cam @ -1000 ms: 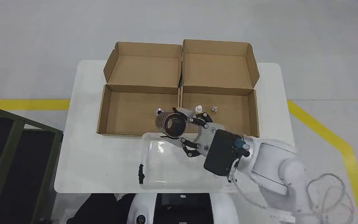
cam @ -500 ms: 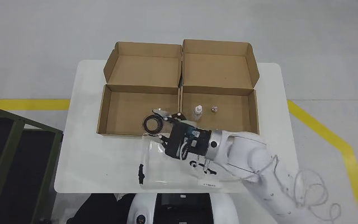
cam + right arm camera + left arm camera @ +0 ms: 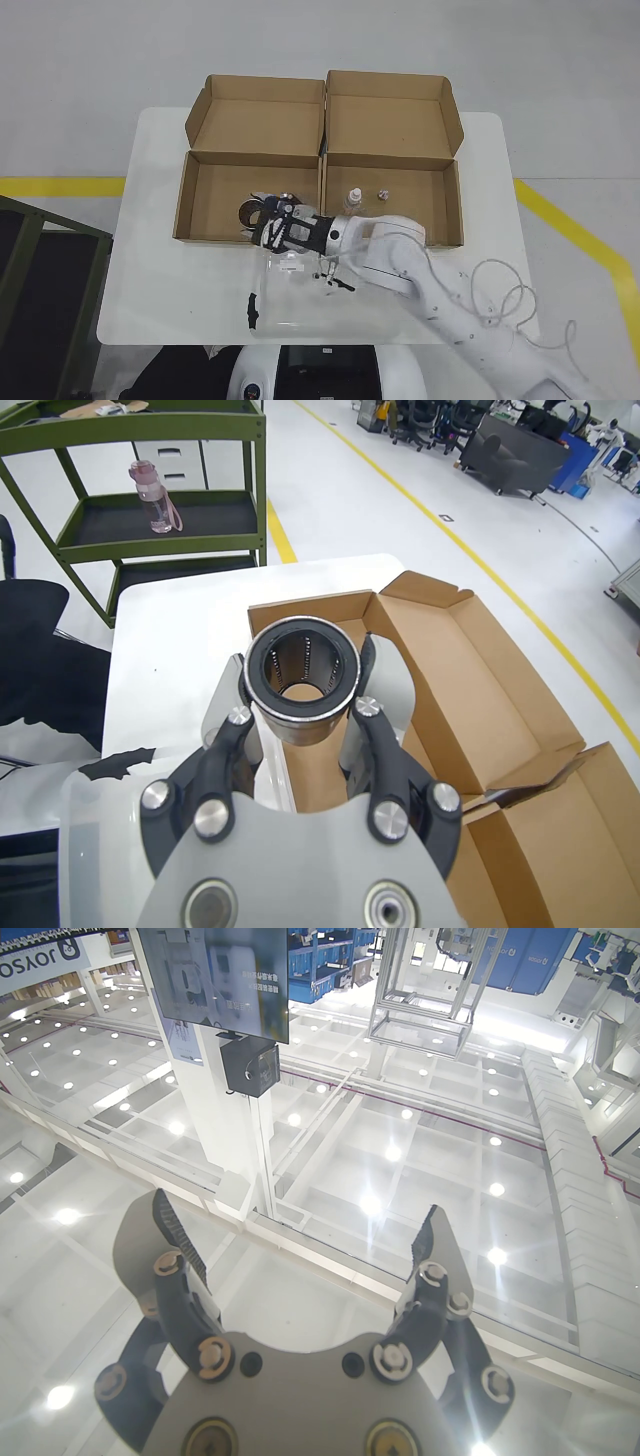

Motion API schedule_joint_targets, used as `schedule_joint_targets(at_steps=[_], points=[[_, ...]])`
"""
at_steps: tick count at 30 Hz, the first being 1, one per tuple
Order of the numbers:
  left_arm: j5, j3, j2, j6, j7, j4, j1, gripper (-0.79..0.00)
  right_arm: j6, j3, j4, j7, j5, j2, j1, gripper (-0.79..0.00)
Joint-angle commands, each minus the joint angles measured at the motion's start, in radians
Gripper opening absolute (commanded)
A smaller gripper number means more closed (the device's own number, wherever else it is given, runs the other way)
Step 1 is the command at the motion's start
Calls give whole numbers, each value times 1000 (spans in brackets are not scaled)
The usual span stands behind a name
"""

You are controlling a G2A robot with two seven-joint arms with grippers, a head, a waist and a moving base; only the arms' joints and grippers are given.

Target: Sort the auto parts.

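**1. HOLD / PLACEMENT**

1.1 2 open boxes sit side by side and touching, lids folded back: L box [image 3: 215, 205] and R box [image 3: 425, 205]. Prob. 1 box per part type.

1.2 Clear bin [image 3: 290, 300] sits at the table's near edge, just in front of the boxes. Prob. the supply pt.

1.3 R gripper [image 3: 302, 680] is clamped on the bearing [image 3: 300, 727]. Its fingers press the outer shell from opposite sides, so the bore stays free and faces the wrist cam. Cardboard shows through the bore, so the bearing is over the L box floor, away from the wall shared w/ the R box. Contact w/ the floor: cannot tell. Judged step: drop-off into the L box, release not yet done.

1.4 L gripper [image 3: 300, 1248] points up at the ceiling, jaws spread wide, nothing between them. Prob. parked clear of the R arm.

1.5 White part [image 3: 353, 196] and grey part [image 3: 381, 192] lie in the R box, toward the L box side. They are walled off from the bearing, which fits sorting by type.

**2. SURFACE / ROOM**

2.1 Floor is pale and glossy, w/ a yellow line [image 3: 60, 186].

2.2 Table [image 3: 150, 290] is white and smooth, w/ rounded corners.

2.3 Green cart [image 3: 135, 490] stands beyond the table, w/ a pink bottle [image 3: 155, 500] on 1 shelf.
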Motion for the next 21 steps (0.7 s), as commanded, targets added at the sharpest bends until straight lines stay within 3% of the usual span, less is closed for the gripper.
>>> schedule_joint_targets(at_steps=[1,21], points=[[0,0,0,0,0,0,0,0,11,-18,33,5,6,-9,21,-785],[0,0,0,0,0,0,0,0,117,-188,391,70,100,-143,219,-785]])
